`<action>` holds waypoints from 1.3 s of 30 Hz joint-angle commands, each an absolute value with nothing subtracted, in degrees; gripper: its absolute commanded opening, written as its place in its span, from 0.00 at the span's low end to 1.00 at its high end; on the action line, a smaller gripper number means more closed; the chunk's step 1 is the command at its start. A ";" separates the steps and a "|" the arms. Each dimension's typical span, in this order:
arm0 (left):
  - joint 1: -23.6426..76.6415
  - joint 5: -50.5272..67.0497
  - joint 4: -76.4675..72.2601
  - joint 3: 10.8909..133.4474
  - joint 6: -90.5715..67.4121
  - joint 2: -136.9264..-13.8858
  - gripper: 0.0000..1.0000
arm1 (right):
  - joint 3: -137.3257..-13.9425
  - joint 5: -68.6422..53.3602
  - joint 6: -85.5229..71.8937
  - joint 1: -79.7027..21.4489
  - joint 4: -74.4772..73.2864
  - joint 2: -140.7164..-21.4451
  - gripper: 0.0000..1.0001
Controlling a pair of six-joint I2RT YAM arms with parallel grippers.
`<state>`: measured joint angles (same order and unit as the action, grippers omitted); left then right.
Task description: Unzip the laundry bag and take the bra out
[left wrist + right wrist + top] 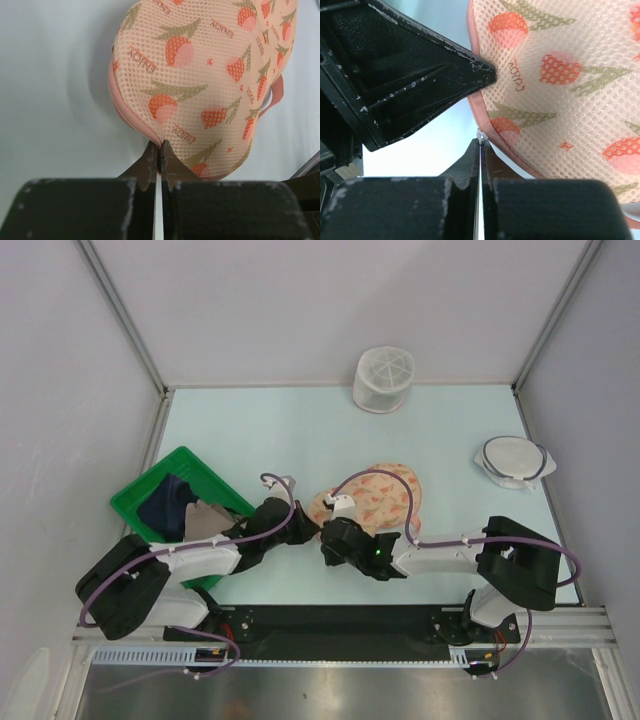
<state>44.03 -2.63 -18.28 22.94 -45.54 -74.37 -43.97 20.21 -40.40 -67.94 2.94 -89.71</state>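
Together at the near end of the laundry bag (pixel 200 85), the left tool (pixel 159 146) is clamped on its pink edging, and the right tool (pixel 480 142) pinches the small metal zip pull just beside it.

Bright, even, diffuse light; soft shadow beside the laundry bag (pixel 200 85); wrist views' near foreground blurred.

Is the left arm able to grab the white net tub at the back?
Probably not yet. The left gripper is shut on the edge of the laundry bag, and the white net tub stands far behind it. Nothing blocks the way, so after letting go it might reach.
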 commanded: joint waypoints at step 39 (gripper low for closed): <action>39.99 -5.36 -14.77 27.95 -39.82 -73.12 0.00 | -35.95 24.87 -44.91 -65.13 0.35 -79.02 0.00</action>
<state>41.87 -3.31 -15.29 25.23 -42.85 -74.02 -37.04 21.21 -43.92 -65.69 2.57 -82.00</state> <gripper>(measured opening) 0.014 0.009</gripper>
